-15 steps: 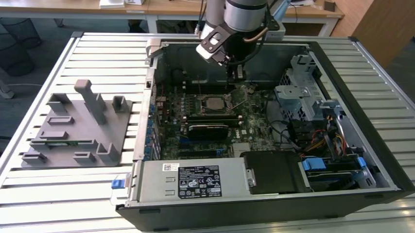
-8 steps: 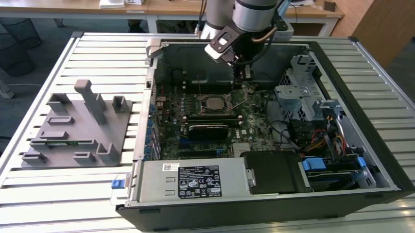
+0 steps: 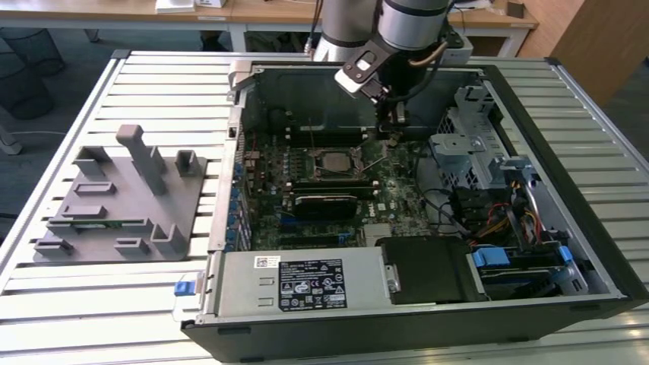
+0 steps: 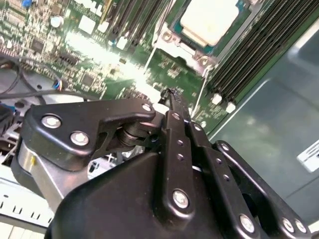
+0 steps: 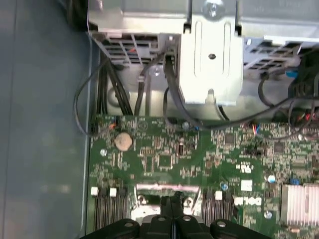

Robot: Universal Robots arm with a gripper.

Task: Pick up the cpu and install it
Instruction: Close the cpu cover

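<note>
The cpu (image 3: 332, 161) lies flat in the socket in the middle of the green motherboard (image 3: 400, 199), inside the open computer case. Its silver-grey top (image 4: 209, 20) also shows in the second wrist view, framed by the metal socket bracket (image 4: 172, 42). My gripper (image 3: 391, 128) hangs inside the case, just to the exterior view's right of the socket and slightly behind it. Its black fingertips (image 4: 172, 97) are pressed together with nothing between them. In the first wrist view the shut gripper (image 5: 172, 201) sits over the socket's edge.
A grey plastic fixture (image 3: 121, 198) stands on the slatted table at the exterior view's left. Inside the case are a metal drive cage (image 3: 466, 144), loose cables (image 3: 457, 205), a black block (image 3: 324, 204) in front of the socket, and a power supply (image 3: 304, 281) at the front.
</note>
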